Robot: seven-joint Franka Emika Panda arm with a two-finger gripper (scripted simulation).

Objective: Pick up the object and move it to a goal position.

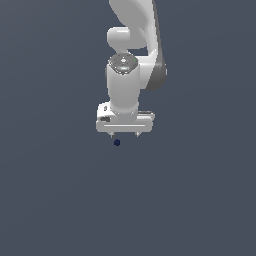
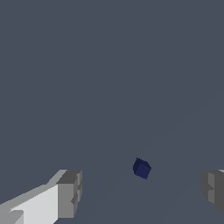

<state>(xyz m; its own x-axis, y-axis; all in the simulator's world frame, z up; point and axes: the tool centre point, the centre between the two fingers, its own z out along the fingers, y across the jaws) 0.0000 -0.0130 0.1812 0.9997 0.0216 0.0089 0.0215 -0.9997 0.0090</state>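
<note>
The object (image 1: 117,142) is a tiny dark navy-blue block lying on the flat grey ground just below my white gripper (image 1: 124,135) in the exterior view. In the wrist view the object (image 2: 141,168) shows in the wide gap of my gripper (image 2: 142,190), tilted, touching neither grey fingertip (image 2: 70,192). The jaws stand far apart, open, with nothing held. The block is much narrower than the gap. How high the fingertips are above the ground I cannot tell.
The white arm (image 1: 132,45) rises behind the gripper toward the top of the exterior view. All around is a plain dark grey surface with no other objects or edges in sight.
</note>
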